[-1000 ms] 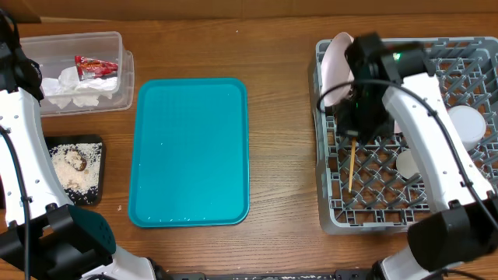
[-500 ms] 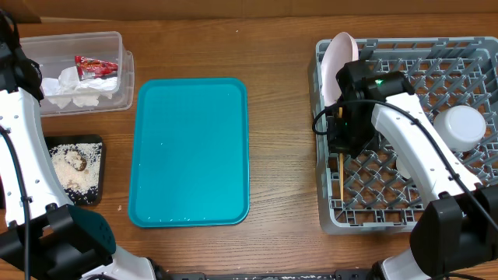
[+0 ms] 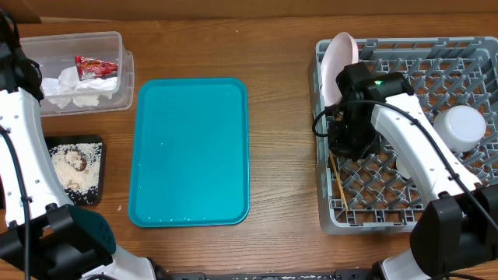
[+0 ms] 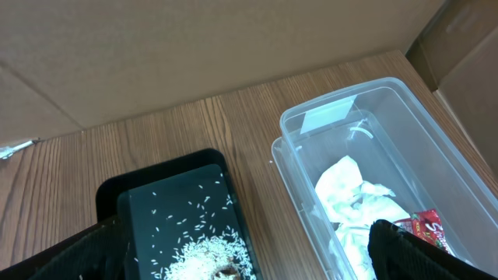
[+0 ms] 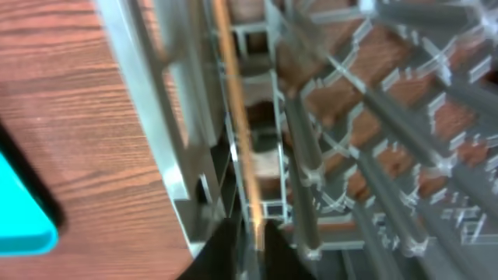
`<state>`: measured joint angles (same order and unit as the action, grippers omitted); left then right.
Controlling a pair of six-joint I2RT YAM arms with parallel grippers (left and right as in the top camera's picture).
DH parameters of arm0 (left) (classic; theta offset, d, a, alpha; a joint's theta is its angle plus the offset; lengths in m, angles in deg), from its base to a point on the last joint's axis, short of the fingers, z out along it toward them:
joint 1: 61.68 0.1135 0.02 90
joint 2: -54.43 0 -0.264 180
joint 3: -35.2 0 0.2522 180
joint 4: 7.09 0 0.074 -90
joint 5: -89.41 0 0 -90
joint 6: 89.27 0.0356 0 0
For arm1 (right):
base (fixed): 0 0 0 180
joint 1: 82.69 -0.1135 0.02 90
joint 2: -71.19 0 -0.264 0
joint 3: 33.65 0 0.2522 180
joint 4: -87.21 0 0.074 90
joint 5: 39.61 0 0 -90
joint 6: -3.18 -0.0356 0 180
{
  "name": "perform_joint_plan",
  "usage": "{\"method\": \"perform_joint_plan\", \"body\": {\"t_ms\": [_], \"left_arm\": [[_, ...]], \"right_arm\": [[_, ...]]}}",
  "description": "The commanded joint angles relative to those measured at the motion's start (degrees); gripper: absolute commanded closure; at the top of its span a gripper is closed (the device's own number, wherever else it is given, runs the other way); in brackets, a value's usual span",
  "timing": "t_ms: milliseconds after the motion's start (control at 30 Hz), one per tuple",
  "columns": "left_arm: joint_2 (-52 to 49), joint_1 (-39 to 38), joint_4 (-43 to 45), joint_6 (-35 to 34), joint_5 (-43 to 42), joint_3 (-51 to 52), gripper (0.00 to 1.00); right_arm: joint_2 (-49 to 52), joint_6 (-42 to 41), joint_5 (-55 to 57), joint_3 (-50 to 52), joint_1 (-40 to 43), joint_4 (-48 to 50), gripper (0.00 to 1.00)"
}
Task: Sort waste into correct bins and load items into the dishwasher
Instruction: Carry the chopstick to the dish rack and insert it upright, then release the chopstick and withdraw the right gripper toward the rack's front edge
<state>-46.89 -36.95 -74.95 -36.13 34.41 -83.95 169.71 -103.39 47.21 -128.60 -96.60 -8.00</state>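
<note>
Right end effector (image 3: 347, 148) sits over the 9 o'clock side of the dish rack (image 3: 405, 44), clenched on a wooden chopstick (image 3: 340, 187). The chopstick lies just inside the rack's left wall. Its long axis runs from 12 o'clock at the fingers to between 5 and 6 o'clock, with the free end pointing at the rack's front-left corner. The pink plate (image 3: 336, 62) stands on edge at the rack's 11 o'clock corner. Left end effector (image 4: 247, 229) is released, its fingers spread wide above the black tray (image 4: 109, 194) and the clear tub (image 4: 311, 117).
</note>
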Motion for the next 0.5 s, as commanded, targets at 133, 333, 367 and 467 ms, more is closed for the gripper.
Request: {"method": "perform_joint_plan", "body": {"t_ms": [133, 333, 367, 467], "left_arm": [[-0.26, -0.76, 0.11, 0.92, 0.96, 0.0, 0.0], [-0.26, -0.76, 0.11, 0.92, 0.96, 0.0, 0.0], [-0.26, -0.76, 0.11, 0.92, 0.96, 0.0, 0.0], [-0.26, -0.76, 0.11, 0.92, 0.96, 0.0, 0.0]], "right_arm": [[-6.29, -4.02, -1.03, -2.86, 0.07, -4.24, 0.96], [-18.49, -4.26, -0.33, -3.32, 0.07, -5.95, 0.91], [-20.96, -4.31, -0.35, -3.32, 0.07, -6.12, 0.89], [-26.77, -7.93, 2.23, -3.32, 0.07, -7.32, 0.88]]}}
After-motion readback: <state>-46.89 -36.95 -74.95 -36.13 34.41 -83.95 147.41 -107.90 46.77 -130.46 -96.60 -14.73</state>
